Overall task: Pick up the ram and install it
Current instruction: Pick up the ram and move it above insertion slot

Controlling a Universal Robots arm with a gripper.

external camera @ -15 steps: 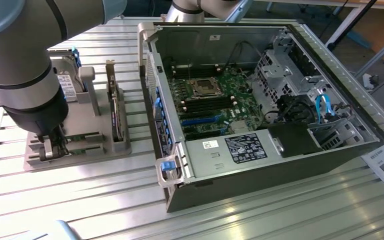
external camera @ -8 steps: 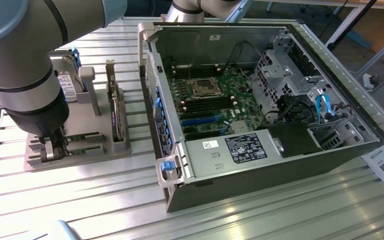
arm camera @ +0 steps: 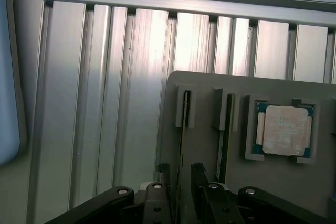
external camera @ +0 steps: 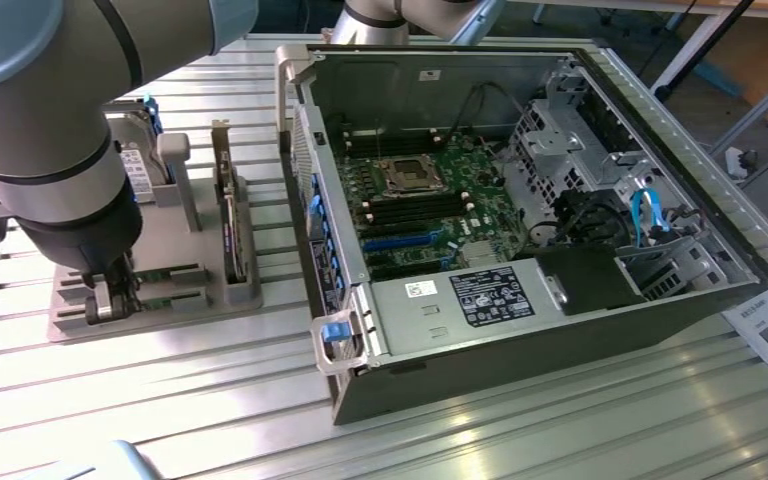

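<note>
You're keeping the gripper [arm camera: 181, 179] only partly open, its jaws straddling the ram [arm camera: 182, 148]. The ram is standing on edge in a slot of the gray holder [arm camera: 207, 83] on the counter [arm camera: 105, 103], probably to offer its flat faces for pinching.

The ribbed table [external camera: 518, 430], the open computer case [external camera: 491, 70] and, at the exterior view's left, the grey parts holder [external camera: 184, 310] are overlooked obliquely from high up. The holder is seen closely from above by the wrist view, past the gripper [arm camera: 181, 174]; holder and table are shared.
</note>
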